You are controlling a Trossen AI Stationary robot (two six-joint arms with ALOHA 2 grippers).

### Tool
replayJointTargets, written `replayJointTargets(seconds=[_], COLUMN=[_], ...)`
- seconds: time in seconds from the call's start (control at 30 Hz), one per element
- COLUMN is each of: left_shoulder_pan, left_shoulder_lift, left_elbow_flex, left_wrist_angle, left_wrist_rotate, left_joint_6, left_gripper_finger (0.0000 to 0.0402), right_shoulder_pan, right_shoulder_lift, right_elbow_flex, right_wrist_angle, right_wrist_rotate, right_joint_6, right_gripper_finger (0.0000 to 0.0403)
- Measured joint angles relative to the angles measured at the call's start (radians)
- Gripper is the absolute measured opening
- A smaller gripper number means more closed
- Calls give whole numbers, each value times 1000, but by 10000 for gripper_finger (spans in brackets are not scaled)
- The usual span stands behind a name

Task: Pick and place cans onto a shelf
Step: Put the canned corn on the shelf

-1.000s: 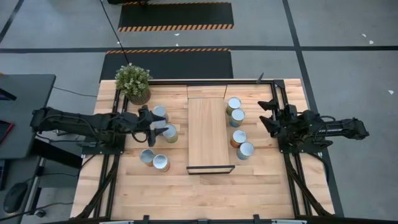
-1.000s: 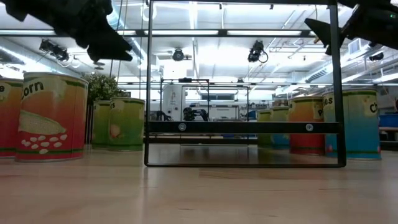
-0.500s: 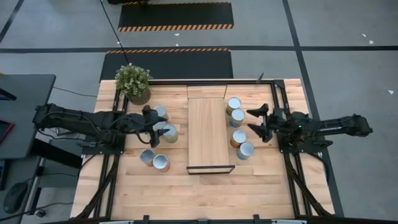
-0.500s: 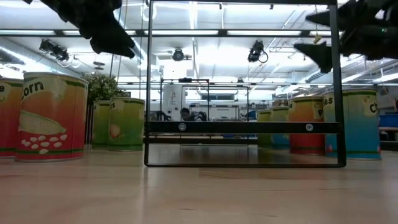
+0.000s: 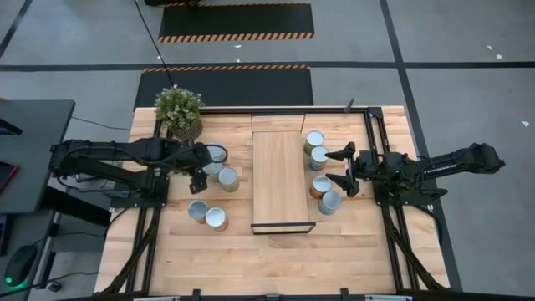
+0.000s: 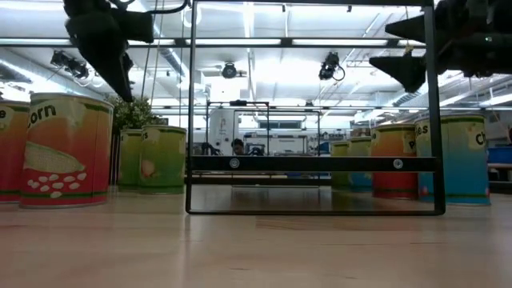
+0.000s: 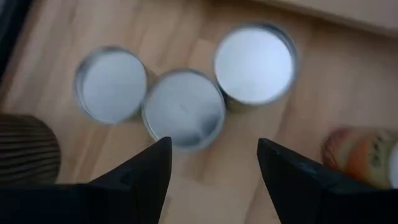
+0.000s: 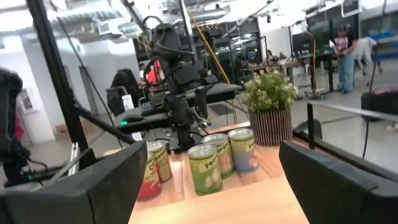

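The shelf (image 5: 278, 180) lies along the table's middle; its thin dark frame (image 6: 312, 164) stands upright in the low view. Left of it stand cans with silver tops (image 5: 227, 178), three of them close together (image 7: 183, 109). Right of the shelf stand several more cans (image 5: 321, 185). My left gripper (image 5: 198, 180) hangs open above the left cans, pointing steeply down (image 7: 211, 146), with nothing between its fingers. My right gripper (image 5: 338, 167) is open and about level above the right-hand cans, pointing at the shelf (image 8: 211, 155). It holds nothing.
A potted plant (image 5: 178, 111) stands at the table's far left corner, close to the left cans. Two more cans (image 5: 216, 219) stand nearer the front. Dark frame rails (image 5: 386, 226) run along both table sides. People (image 8: 342, 43) are in the room beyond.
My left gripper has tipped from nearly level to pointing steeply down over the left cans, sinking slightly. My right gripper has moved toward the shelf, out over the right-hand cans, and sunk a little. No can has moved.
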Motion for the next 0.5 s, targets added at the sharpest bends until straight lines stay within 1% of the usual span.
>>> replayJointTargets(seconds=[0.13, 0.23, 0.37, 0.5], left_shoulder_pan=[-28, -79, -201, -344], left_shoulder_lift=[20, 28, 47, 83], left_elbow_flex=[71, 131, 182, 189], left_wrist_angle=[-40, -49, -49, -36], left_wrist_rotate=[114, 162, 161, 95], left_joint_6=[-52, -87, -131, -210], left_gripper_finger=[243, 242, 242, 242], right_shoulder_pan=[9, 9, 9, 9], right_shoulder_lift=[28, 59, 101, 112], right_elbow_flex=[50, 79, 93, 108], right_wrist_angle=[-21, -62, -72, -69], right_wrist_rotate=[22, 22, 22, 31], right_joint_6=[-56, -66, -109, -138], right_gripper_finger=[373, 373, 373, 373])
